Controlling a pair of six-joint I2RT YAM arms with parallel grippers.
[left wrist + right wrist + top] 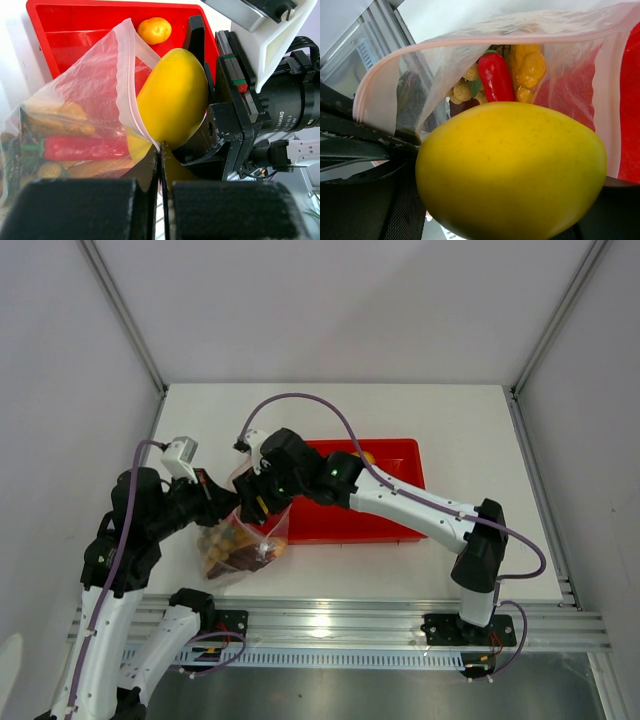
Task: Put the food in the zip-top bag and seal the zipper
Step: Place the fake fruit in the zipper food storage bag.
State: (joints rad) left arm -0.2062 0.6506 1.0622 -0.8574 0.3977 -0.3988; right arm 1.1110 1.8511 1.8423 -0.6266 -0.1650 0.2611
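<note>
While the left gripper (161,186) pinches the flimsy zip-top bag (85,95), the right gripper (258,502) clasps a likely-slippery yellow fruit (510,170) midway.

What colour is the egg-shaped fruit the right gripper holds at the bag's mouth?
Yellow; the fruit shows best in the right wrist view.

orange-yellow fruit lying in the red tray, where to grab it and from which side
Take the orange-yellow fruit across its short middle, coming straight down from above. It lies on its side on the floor of the red tray near a wall, so a sideways approach would likely hit that wall, and its rounded ends would probably slip.
</note>
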